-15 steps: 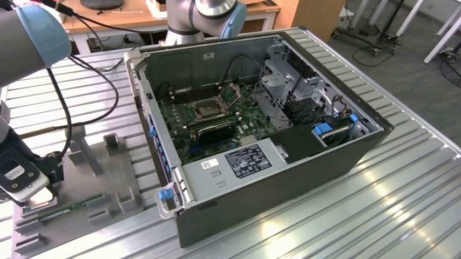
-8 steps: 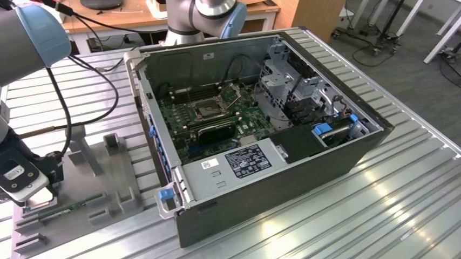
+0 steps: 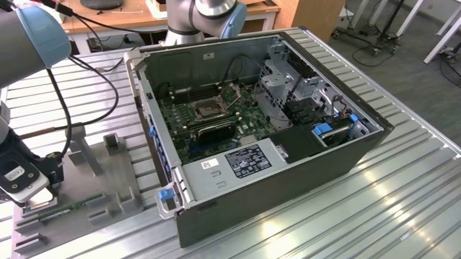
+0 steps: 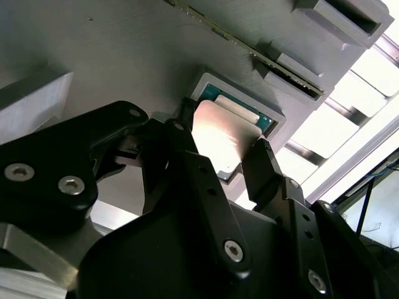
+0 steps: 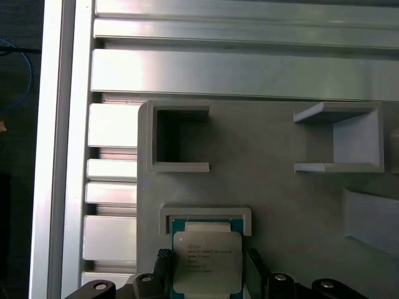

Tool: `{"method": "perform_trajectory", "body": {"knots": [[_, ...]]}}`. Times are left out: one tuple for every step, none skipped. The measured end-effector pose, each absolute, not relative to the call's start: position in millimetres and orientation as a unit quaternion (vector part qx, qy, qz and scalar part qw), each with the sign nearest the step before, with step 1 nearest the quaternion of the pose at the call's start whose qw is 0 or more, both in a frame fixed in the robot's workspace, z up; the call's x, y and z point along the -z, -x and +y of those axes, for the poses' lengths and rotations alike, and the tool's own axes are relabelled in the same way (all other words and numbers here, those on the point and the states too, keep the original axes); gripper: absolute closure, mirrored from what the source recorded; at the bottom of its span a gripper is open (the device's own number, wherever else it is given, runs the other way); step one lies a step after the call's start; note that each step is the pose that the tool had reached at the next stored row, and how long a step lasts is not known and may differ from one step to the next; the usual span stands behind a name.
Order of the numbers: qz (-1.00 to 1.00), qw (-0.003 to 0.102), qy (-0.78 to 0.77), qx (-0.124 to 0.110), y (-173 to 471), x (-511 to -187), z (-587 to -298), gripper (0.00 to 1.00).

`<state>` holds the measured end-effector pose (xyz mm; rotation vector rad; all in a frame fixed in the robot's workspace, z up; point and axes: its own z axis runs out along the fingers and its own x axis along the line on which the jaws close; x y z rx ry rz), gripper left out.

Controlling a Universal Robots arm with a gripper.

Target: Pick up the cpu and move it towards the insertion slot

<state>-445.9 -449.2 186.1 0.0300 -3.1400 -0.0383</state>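
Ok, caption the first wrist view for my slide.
Gripper at the cpu, which sits in a recess of the grey fixture plate.

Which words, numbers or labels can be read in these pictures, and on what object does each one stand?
No text reads clearly enough to quote.
cpu: several lines of dark print on its metal top, too small to read.
Black label on the power supply: white print, too small to read.
White sticker beside that label: dark marks, blurred.
Small pale sticker on the computer case inner wall: blurred.
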Motion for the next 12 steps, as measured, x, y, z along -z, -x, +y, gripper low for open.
{"method": "perform_trajectory", "body": {"knots": [[-1.0, 0.001, -0.01, 0.012, 445.9, -185.8, -449.2, 0.42], [-1.0, 0.001, -0.01, 0.012, 445.9, -185.6, -449.2, 0.42], [-1.0, 0.001, -0.01, 0.012, 445.9, -185.5, -449.2, 0.42], [-1.0, 0.001, -0.01, 0.012, 445.9, -185.3, -449.2, 0.42], [-1.0, 0.001, -0.01, 0.012, 445.9, -185.2, -449.2, 0.42], [-1.0, 0.001, -0.01, 0.012, 445.9, -185.1, -449.2, 0.42], [-1.0, 0.001, -0.01, 0.012, 445.9, -185.1, -449.2, 0.42], [-1.0, 0.001, -0.01, 0.012, 445.9, -185.0, -449.2, 0.42], [-1.0, 0.001, -0.01, 0.012, 445.9, -185.0, -449.2, 0.42], [-1.0, 0.001, -0.01, 0.012, 445.9, -184.8, -449.2, 0.42], [-1.0, 0.0, -0.01, 0.012, 445.9, -184.5, -449.2, 0.42], [-1.0, 0.0, -0.01, 0.012, 445.9, -184.4, -449.2, 0.42]]}}
